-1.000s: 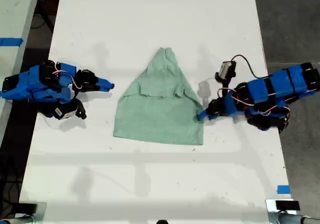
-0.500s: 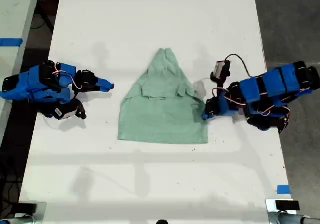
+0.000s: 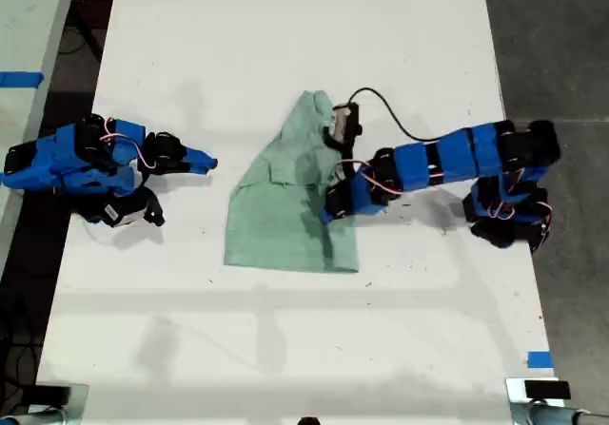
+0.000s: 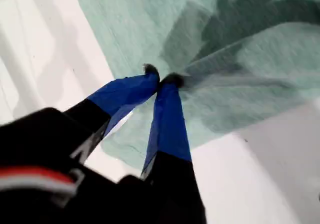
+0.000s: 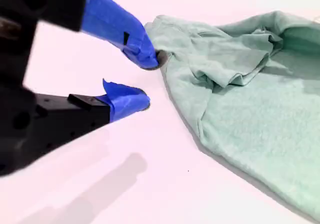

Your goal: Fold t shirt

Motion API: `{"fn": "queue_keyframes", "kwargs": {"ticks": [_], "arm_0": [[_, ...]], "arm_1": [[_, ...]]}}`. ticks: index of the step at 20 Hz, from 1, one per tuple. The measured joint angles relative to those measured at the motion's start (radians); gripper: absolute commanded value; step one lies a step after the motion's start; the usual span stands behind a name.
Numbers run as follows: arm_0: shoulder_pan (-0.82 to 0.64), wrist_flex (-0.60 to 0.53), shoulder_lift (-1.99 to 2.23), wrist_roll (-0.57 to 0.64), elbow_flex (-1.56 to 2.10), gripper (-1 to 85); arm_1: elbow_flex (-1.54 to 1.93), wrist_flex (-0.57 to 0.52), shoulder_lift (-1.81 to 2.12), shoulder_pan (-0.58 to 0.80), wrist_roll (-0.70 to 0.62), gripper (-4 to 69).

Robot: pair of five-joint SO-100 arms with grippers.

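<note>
The pale green t shirt (image 3: 276, 216) lies at the middle of the white table (image 3: 285, 45), with its edge on the exterior view's right folded over onto itself. My first gripper (image 3: 328, 211) reaches in from the exterior view's right and sits over the cloth. Its blue fingertips (image 4: 161, 78) are shut on a pinch of the t shirt (image 4: 250, 58). My second gripper (image 3: 205, 164) rests on the table at the exterior view's left, short of the cloth. It stands open (image 5: 150, 81) with nothing between its jaws, and the t shirt (image 5: 250, 108) lies just beyond them.
A cable (image 3: 400, 121) loops above the first arm. Blue tape marks (image 3: 539, 359) sit near the table's edge at the exterior view's lower right. A second table (image 3: 24, 26) stands at the exterior view's far left.
My first gripper has swept toward the exterior view's left with the shirt's edge in it, laying that side over the rest. The shirt looks narrower. The second arm has stayed still.
</note>
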Motion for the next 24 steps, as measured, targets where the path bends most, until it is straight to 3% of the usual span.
{"fn": "queue_keyframes", "kwargs": {"ticks": [1,3,4,7,8,11,13,19,24], "arm_0": [[0.000,0.000,0.000,0.000,0.000,9.2],[0.000,0.000,0.000,0.000,0.000,9.2],[0.000,0.000,0.000,0.000,0.000,9.2],[0.000,0.000,0.000,0.000,0.000,9.2],[0.000,0.000,0.000,0.000,0.000,9.2],[0.000,0.000,0.000,0.000,0.000,9.2],[0.000,0.000,0.000,0.000,0.000,9.2],[0.000,0.000,0.000,0.000,0.000,9.2],[0.000,0.000,0.000,0.000,0.000,9.2]], "arm_1": [[-0.120,0.025,-0.103,0.003,-0.012,4.1],[-0.272,0.063,-0.224,0.020,-0.026,17.4],[-0.293,0.075,-0.232,0.029,-0.026,19.0],[-0.298,0.183,-0.215,0.037,-0.025,15.3],[-0.259,0.235,-0.170,0.037,-0.012,3.4],[-0.017,0.279,0.067,0.040,0.031,1.6],[0.230,0.229,0.262,0.055,0.072,1.6],[1.097,-0.156,0.999,0.133,0.115,2.3],[1.513,-0.265,1.401,0.206,0.114,2.3]]}}
